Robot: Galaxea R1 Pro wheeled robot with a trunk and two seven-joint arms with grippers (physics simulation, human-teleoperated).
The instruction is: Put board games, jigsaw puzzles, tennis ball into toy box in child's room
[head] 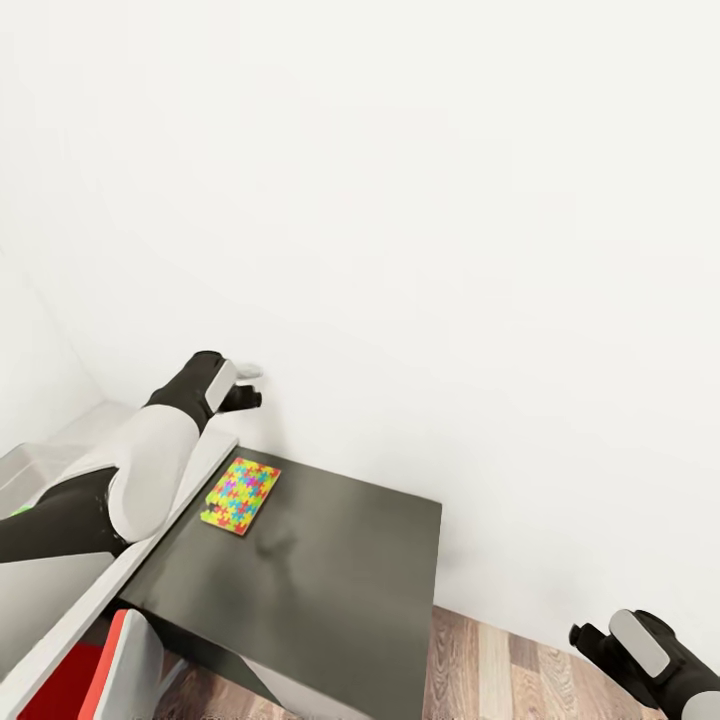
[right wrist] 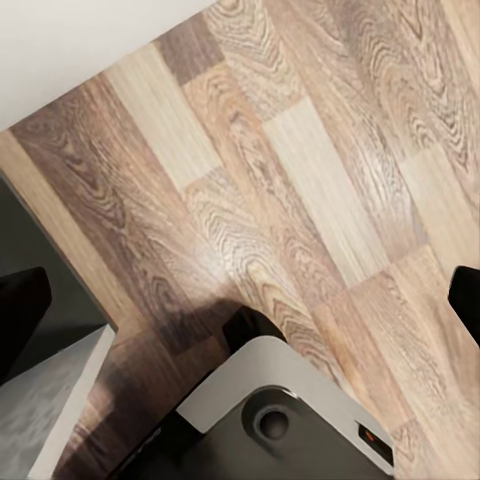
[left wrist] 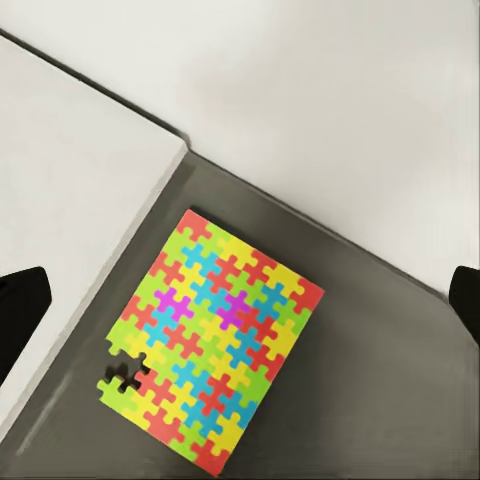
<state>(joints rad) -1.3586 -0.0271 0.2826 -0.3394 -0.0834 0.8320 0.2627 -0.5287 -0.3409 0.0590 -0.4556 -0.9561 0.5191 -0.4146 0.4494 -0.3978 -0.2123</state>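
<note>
One jigsaw puzzle (head: 241,495) lies flat on the dark grey side unit (head: 330,580), close to the step where that unit meets the lighter desk top (head: 60,600). Nearer than the puzzle, down by the robot's right side, the right gripper (head: 590,640) hangs over the wooden floor (right wrist: 300,180) beyond the unit's edge; its fingertips sit wide apart at the borders of its wrist view, holding nothing. Above the puzzle and slightly farther back, near the wall (head: 450,250), the left gripper (head: 245,385) hovers with its dark fingertips (left wrist: 20,310) also spread wide, the mat centred between them in its wrist view — empty, and well clear of the mat.

My guess is the mat is light, thin and somewhat bendy, lying flush on the smooth top — little edge to catch. It could sag or slide if pinched carelessly. Taking it across the short width, or nudging one edge past the unit's rim first, looks the safest hold. One corner has a piece or two missing, so I would avoid that ragged spot.

Its long axis runs from the missing-piece corner nearest the robot away toward the wall, roughly parallel with the step of the desk top.
</note>
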